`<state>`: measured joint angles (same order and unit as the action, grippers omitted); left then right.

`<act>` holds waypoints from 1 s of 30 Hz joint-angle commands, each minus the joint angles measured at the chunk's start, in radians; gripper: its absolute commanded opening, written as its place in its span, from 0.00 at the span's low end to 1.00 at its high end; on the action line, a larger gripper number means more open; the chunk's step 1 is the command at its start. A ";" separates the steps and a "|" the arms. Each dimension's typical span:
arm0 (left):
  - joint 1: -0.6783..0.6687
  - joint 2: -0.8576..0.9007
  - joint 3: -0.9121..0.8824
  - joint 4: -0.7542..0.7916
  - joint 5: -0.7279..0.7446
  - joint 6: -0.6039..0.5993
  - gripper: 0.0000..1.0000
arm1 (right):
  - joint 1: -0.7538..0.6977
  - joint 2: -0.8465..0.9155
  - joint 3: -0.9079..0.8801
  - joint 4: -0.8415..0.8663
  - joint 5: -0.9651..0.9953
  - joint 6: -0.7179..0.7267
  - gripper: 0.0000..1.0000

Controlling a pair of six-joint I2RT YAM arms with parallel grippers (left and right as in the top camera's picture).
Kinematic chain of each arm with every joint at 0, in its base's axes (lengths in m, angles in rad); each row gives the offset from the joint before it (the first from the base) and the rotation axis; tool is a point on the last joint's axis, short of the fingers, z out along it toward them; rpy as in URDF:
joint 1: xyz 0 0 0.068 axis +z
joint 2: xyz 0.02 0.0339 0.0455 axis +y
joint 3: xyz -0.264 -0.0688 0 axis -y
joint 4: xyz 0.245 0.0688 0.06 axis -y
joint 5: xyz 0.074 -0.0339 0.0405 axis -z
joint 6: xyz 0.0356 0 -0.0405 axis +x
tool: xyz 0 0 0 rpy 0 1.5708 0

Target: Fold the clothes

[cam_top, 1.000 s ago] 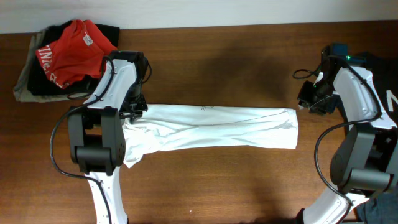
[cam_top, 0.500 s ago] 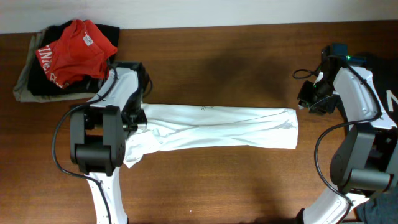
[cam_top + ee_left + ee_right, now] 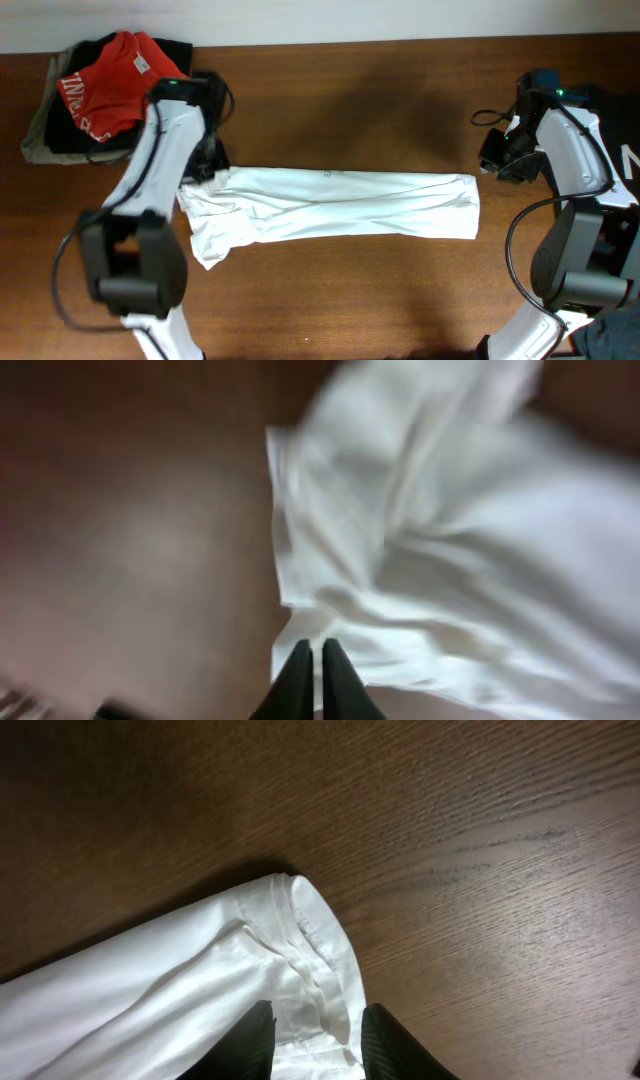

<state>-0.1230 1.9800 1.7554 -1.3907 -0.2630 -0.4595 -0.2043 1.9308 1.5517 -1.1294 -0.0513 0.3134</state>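
one thin white short-sleeved cotton t-shirt (image 3: pixel 340 205) is laid across the middle of the dark brown wooden table (image 3: pixel 350 110), doubled lengthwise into a long band between the two arms. its left end is rumpled. the cloth is judged light and limp: no shape is kept by it, it is expected to sag and drag when lifted, and its layers can be slid apart if only the top one is caught. a hold is best taken at the corners or hem of an end, with all layers pinched together. the left gripper (image 3: pixel 311 652) is seen clenched at the band's left end, its black fingers pressed almost together above the fabric. the right gripper (image 3: pixel 317 1015) is held at the right end with its fingers parted on either side of the stitched hem, and nothing appears to be clamped by it. the tabletop is smooth and grained, so the cloth can be slid on it easily. a heap of other garments, topped by a red garment with white lettering (image 3: pixel 110 80), is piled at the table's far left corner, and a pale wall (image 3: pixel 400 15) is seen along the far edge
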 commanded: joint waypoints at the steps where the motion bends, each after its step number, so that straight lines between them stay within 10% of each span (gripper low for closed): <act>1: 0.005 -0.043 0.011 0.060 0.007 0.018 0.09 | -0.004 0.000 -0.009 -0.001 -0.051 -0.003 0.32; 7: 0.006 0.078 0.009 0.077 0.010 0.028 0.09 | 0.047 0.000 -0.024 -0.027 -0.073 -0.015 0.04; 30: 0.138 0.314 0.009 0.018 -0.089 0.001 0.05 | 0.163 0.006 -0.308 0.211 -0.069 0.032 0.06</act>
<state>-0.0444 2.2799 1.7672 -1.3685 -0.3126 -0.4454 -0.0410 1.9331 1.2522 -0.9291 -0.1188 0.3183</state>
